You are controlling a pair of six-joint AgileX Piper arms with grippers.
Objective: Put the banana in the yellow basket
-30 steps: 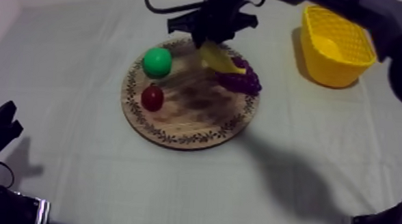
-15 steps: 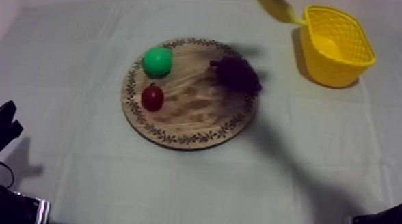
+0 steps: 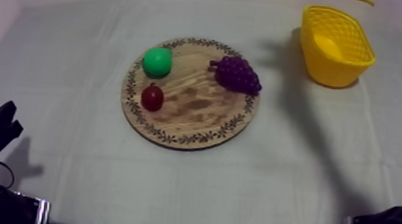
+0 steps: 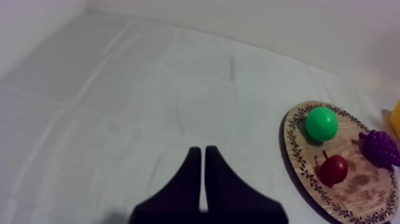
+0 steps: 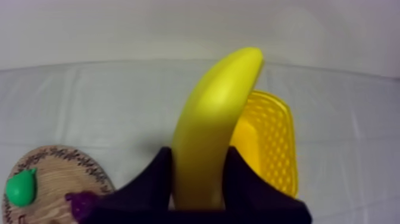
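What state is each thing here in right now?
basket: upright, nothing seen inside
banana: held aloft near basket
right gripper: shut on banana
left gripper: shut, holding nothing
board: flat, bearing pear, grapes, small red fruit

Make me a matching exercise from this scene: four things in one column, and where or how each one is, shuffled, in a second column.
Things:
1. banana
2. grapes
3. basket
4. left gripper

Places or states:
A. shut on nothing, above bare cloth
B. lying on the board
C. held between the fingers of the right gripper
D. standing on the cloth, apart from the board

Pairs: 1-C, 2-B, 3-D, 4-A
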